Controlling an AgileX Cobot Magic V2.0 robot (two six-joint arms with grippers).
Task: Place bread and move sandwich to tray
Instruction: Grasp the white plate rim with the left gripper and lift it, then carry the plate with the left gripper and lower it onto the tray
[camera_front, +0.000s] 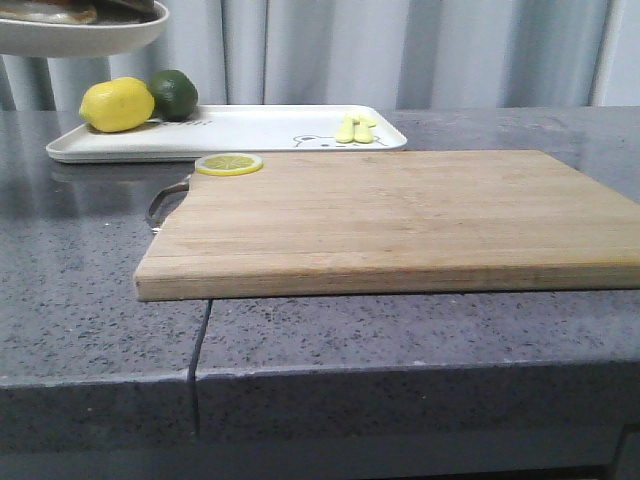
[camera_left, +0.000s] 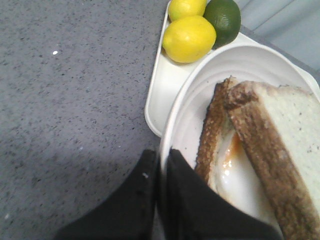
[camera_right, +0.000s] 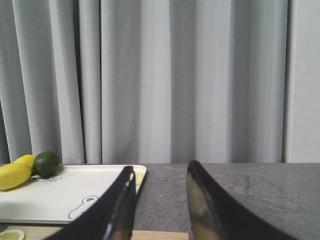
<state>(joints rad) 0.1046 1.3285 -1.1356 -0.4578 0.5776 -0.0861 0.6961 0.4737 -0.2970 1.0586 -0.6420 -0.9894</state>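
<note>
The sandwich (camera_left: 220, 150) lies on a round white plate (camera_left: 260, 57), with fried egg (camera_left: 235, 172) showing between the slices. The bread (camera_left: 290, 135), a thick pale slice with dark crust, rests tilted on top of the egg. My left gripper (camera_left: 161, 155) is shut on the plate's rim, one finger on each side. In the front view the plate (camera_front: 90, 40) hangs high at the top left, above the left end of the white tray (camera_front: 250, 128). My right gripper (camera_right: 161, 172) is open and empty, held above the counter and facing the tray (camera_right: 50, 200).
A lemon (camera_front: 117, 104) and a lime (camera_front: 175, 93) sit on the tray's left end, and a small yellow piece (camera_front: 356, 129) on its right end. A wooden cutting board (camera_front: 400, 220) lies in front of the tray, with a lemon slice (camera_front: 229, 163) at its far left corner.
</note>
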